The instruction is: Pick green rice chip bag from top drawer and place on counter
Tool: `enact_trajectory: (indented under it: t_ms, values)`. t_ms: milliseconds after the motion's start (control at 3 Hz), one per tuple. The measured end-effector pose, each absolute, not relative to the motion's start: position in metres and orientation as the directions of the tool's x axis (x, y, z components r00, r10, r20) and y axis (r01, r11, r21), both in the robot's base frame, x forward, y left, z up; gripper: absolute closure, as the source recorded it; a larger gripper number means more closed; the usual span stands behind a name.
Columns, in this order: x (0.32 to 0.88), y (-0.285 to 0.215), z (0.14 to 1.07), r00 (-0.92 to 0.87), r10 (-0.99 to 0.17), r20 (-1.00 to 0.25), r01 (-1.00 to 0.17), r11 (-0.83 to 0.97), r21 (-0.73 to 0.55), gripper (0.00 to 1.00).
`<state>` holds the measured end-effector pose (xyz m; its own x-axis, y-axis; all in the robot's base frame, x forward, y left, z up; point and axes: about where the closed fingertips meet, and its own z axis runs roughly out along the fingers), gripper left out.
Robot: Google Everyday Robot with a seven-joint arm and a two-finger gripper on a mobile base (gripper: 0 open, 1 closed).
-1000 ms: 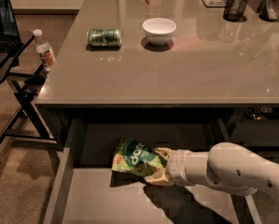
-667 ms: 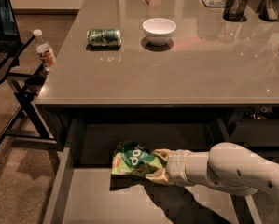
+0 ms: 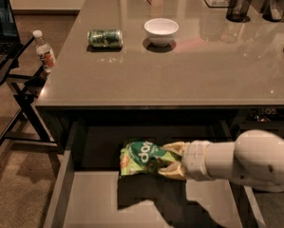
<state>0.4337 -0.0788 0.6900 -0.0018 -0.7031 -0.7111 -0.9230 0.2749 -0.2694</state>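
Water bottle stands on a dark stand at far left, just beside the counter. On the counter a green can lies on its side, with a white bowl to its right. Below, the top drawer is pulled open. Over its pale floor sits the green rice chip bag — gripped at its right end by the gripper, whose tan fingers are closed on the pouch — the white arm reaching in from the right.
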Motion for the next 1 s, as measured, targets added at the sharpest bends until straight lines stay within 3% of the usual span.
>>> enact_trajectory:
  t_ms: [1000]
  values:
    - [0.474,-0.161,0.893,0.141,-0.675,-0.724,-0.825,0.324,-0.462,1.00]
